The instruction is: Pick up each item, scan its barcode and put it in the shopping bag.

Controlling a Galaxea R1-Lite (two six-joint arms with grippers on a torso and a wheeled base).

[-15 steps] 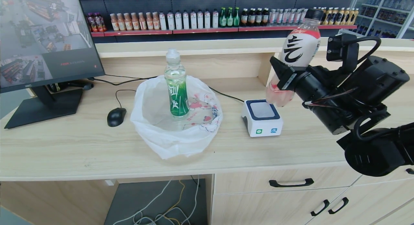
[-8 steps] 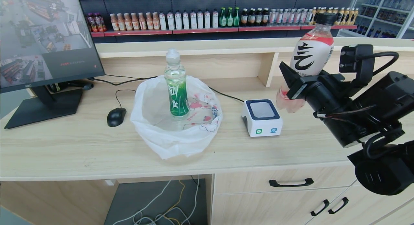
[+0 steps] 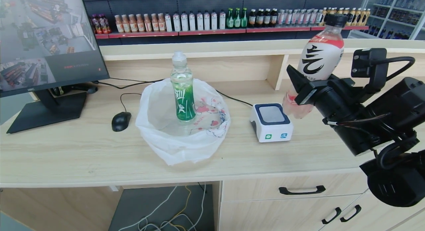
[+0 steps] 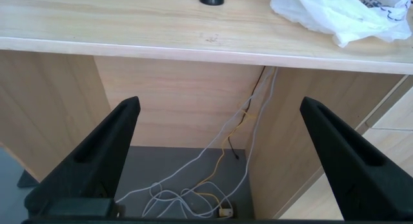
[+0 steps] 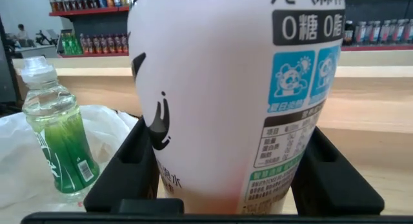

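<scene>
My right gripper (image 3: 303, 89) is shut on a pink drink bottle (image 3: 315, 63) with a white label and black cap, held upright just right of the white barcode scanner (image 3: 271, 122). In the right wrist view the pink bottle (image 5: 232, 95) sits between the black fingers (image 5: 122, 169). A green drink bottle (image 3: 182, 89) stands upright inside the white shopping bag (image 3: 159, 131) at the counter's middle; it also shows as the green bottle (image 5: 58, 140) in the right wrist view. My left gripper (image 4: 222, 153) hangs open in front of the counter edge, holding nothing.
A monitor (image 3: 46, 41) and a black mouse (image 3: 121, 121) sit at the counter's left, with cables running behind the bag. A raised wooden shelf (image 3: 232, 46) borders the back. Drawers (image 3: 298, 191) are below on the right, and loose cables (image 4: 213, 179) lie under the counter.
My right gripper carried the pink bottle to the right, off from above the scanner to its right side. The head camera shifted a little.
</scene>
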